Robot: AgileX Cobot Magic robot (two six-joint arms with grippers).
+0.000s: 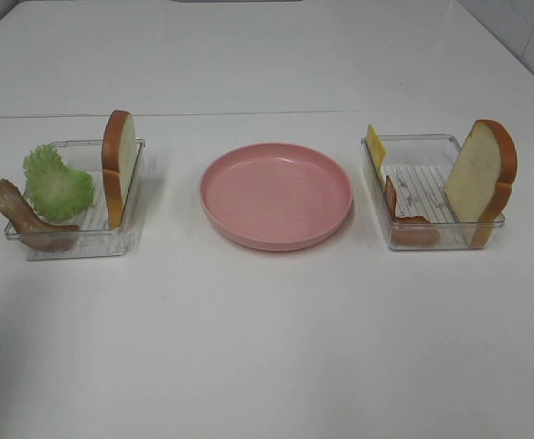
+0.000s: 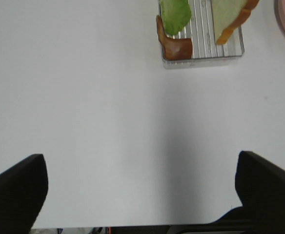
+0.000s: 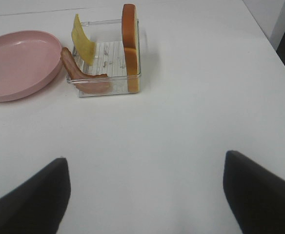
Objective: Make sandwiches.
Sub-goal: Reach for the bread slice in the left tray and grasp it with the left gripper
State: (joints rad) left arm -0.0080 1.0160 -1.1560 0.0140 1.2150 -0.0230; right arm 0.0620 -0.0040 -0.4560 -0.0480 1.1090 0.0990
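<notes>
High camera looked down on the whole surface (image 1: 267, 347). Wrist cameras hung low, back, facing the left tray (image 2: 201, 61) and right tray (image 3: 111, 61); all three caught the pink plate (image 1: 276, 242).

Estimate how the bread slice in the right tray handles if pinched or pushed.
Probably stiff: the bread keeps its flat shape standing on edge. Likely to tip if pushed from the side, since it rests on a narrow edge at the tray wall. Probably light for its size; it looks like a toy.

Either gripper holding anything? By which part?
Nothing held: left gripper and right gripper are both open and empty, over the table.
</notes>
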